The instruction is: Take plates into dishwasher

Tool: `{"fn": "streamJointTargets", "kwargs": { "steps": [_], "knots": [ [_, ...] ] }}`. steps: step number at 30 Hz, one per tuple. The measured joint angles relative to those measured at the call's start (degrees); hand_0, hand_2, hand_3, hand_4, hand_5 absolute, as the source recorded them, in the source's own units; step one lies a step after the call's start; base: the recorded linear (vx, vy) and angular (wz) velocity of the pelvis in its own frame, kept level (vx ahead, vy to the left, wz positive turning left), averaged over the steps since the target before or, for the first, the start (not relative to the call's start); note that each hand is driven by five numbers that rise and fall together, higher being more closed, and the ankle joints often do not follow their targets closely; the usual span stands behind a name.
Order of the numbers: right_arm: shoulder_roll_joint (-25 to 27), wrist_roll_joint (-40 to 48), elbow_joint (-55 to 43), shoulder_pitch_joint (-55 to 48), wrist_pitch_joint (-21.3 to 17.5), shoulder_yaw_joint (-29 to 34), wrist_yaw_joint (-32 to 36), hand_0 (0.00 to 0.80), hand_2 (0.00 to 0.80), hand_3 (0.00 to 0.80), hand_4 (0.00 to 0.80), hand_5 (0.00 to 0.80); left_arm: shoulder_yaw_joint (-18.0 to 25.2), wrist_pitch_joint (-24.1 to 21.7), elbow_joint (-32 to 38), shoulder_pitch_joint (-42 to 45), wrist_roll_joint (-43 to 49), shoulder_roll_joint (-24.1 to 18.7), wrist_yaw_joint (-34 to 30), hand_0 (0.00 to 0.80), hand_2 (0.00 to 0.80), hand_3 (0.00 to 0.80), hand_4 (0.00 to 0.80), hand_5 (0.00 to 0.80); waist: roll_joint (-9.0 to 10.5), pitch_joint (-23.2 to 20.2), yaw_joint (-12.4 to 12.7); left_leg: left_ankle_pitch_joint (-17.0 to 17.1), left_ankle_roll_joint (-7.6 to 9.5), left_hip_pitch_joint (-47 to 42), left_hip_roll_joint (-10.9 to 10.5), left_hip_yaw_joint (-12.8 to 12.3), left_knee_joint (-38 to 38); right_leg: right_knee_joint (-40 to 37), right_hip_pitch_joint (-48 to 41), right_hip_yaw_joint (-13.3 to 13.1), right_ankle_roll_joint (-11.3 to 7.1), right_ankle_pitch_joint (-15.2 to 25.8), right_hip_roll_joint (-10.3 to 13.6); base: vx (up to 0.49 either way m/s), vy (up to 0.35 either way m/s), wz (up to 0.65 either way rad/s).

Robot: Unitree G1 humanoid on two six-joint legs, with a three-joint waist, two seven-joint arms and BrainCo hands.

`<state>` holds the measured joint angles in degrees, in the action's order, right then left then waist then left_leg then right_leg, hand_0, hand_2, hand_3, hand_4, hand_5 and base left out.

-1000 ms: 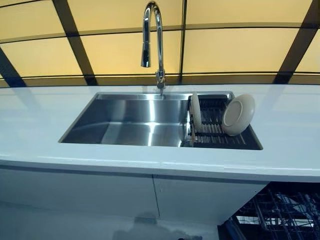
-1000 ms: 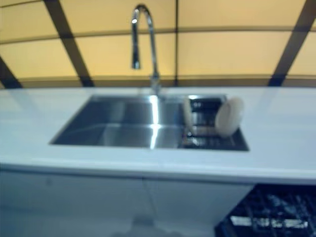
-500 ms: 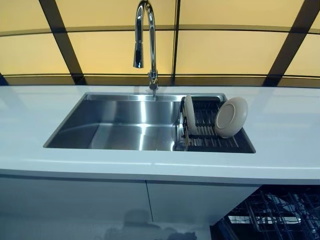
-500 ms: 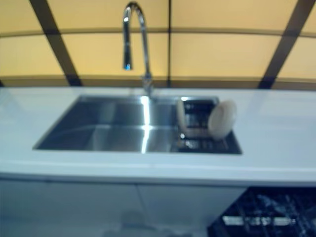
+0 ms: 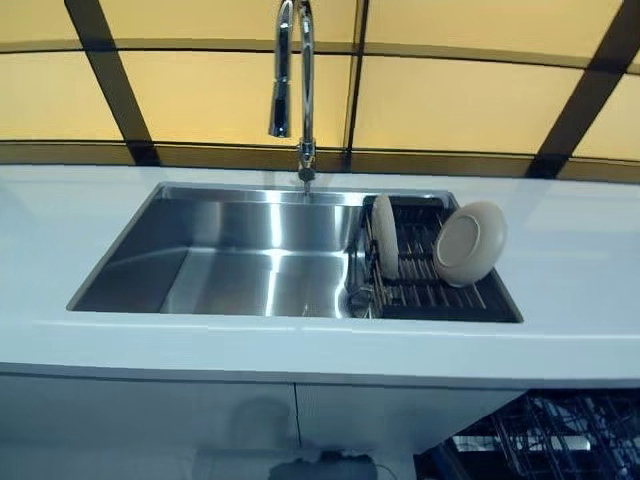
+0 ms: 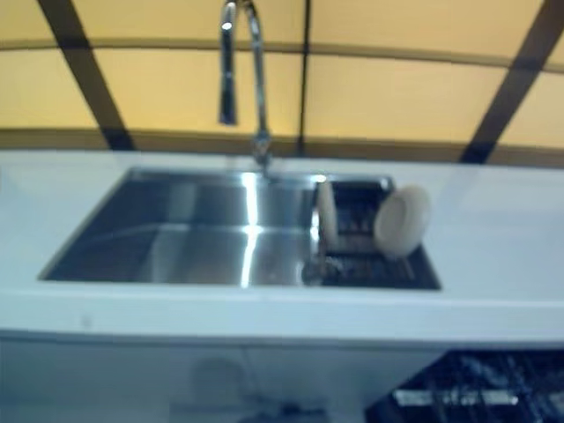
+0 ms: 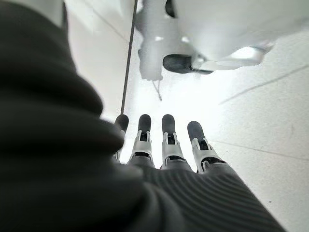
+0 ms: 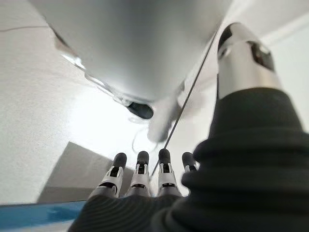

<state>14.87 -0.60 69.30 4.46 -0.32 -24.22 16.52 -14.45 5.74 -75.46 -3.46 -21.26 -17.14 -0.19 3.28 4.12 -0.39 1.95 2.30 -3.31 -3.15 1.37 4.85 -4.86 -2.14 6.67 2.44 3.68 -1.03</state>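
Two plates stood in the rack, right of centre; your left hand and right hand kept fingers straight, empty.

I can read no lettering, number, label or sign on anything in front of me.

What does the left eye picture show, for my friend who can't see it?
Two cream plates stand on edge in a dark rack at the right end of a shiny steel sink. A tall silver tap curves over the sink, set in a white counter. An open dishwasher rack shows at the lower right.
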Motion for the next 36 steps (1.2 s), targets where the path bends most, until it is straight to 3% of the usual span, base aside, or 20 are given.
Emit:
{"fn": "streamJointTargets", "kwargs": {
  "steps": [3,7,12,15,19,29,33,36],
  "knots": [
    [2.77,-2.32,-7.19,0.34,-0.92,-1.91,6.13,0.0,0.0,0.0,0.0,0.0,0.02,0.27,0.43,-0.07,1.04,-1.48,-0.66,0.0,0.0,0.0,0.0,0.0,0.31,-0.2,0.05,-0.11,0.15,-0.29,-0.17,0.76,0.03,0.0,-0.37,-0.04,-0.31,-0.3,0.22,0.04,-0.057,0.16],
    [11.37,-1.37,-27.97,1.86,0.94,-2.79,19.0,0.0,0.0,0.0,0.0,0.0,2.32,1.38,2.28,1.11,2.51,-3.43,-1.57,0.0,0.0,0.0,0.0,0.0,0.74,-0.4,0.0,-0.23,0.22,-1.09,-0.29,0.21,0.37,-0.01,-0.86,-0.49,-0.49,-0.4,0.33,0.022,-0.034,-0.04],
    [22.48,13.16,-50.68,-1.86,9.7,-0.86,36.04,0.0,0.0,0.0,0.0,0.0,2.38,1.39,2.24,3.03,2.51,-3.92,-3.07,0.0,0.0,0.0,0.0,0.0,1.82,-0.84,-0.52,-0.61,0.26,-1.01,0.08,-1.56,0.43,-0.06,-0.7,-1.19,-0.79,-0.45,0.2,0.013,-0.014,-0.06],
    [24.5,22.81,-60.11,-3.04,14.66,4.32,45.74,0.0,0.0,0.0,0.0,0.0,2.41,1.35,2.1,4.82,2.51,-4.03,-3.5,0.0,0.0,0.0,0.0,0.0,2.8,-1.34,-1.95,-0.68,0.24,-0.99,0.17,-2.2,0.44,-0.18,-0.61,-1.42,-0.92,-0.34,0.23,0.021,-0.011,-0.11],
    [24.61,31.94,-64.55,-2.26,18.54,8.24,53.29,0.0,0.0,0.0,0.0,0.0,2.4,0.96,2.05,4.88,2.51,-4.08,-3.7,0.0,0.0,0.0,0.0,0.0,3.61,-1.89,-2.36,-0.86,0.38,-1.03,0.19,-2.75,0.43,-0.06,-0.53,-1.61,-1.01,-0.27,0.31,0.025,-0.009,-0.07],
    [24.62,54.96,-67.05,3.66,26.1,15.18,52.88,0.0,0.0,0.0,0.0,0.0,2.26,-0.55,1.81,5.55,2.62,-4.01,-4.44,0.0,0.0,0.0,0.0,0.0,2.77,-2.08,-3.12,-0.82,0.27,-1.15,0.13,-2.76,0.42,-0.06,-0.65,-1.64,-0.79,-0.11,0.35,0.003,-0.001,0.0],
    [23.47,69.15,-67.09,6.47,24.96,18.98,41.36,0.0,0.0,0.0,0.0,0.0,2.24,-1.33,1.71,5.75,3.77,-2.99,-4.87,0.0,0.0,0.0,0.0,0.0,1.55,-2.31,-3.19,-0.82,0.27,-1.37,0.13,-2.77,0.42,-0.17,-0.84,-1.66,-0.79,-0.12,0.34,0.0,0.0,0.0],
    [22.88,72.98,-64.76,7.98,20.18,23.19,30.82,0.0,0.0,0.0,0.0,0.0,2.24,-1.62,1.5,6.1,4.55,-1.74,-4.86,0.0,0.0,0.0,0.0,0.0,1.04,-2.3,-3.16,-0.87,0.2,-2.17,0.13,-2.77,0.44,-0.24,-1.59,-1.66,-0.94,-0.27,0.3,0.0,0.0,0.0]
  ]
}}
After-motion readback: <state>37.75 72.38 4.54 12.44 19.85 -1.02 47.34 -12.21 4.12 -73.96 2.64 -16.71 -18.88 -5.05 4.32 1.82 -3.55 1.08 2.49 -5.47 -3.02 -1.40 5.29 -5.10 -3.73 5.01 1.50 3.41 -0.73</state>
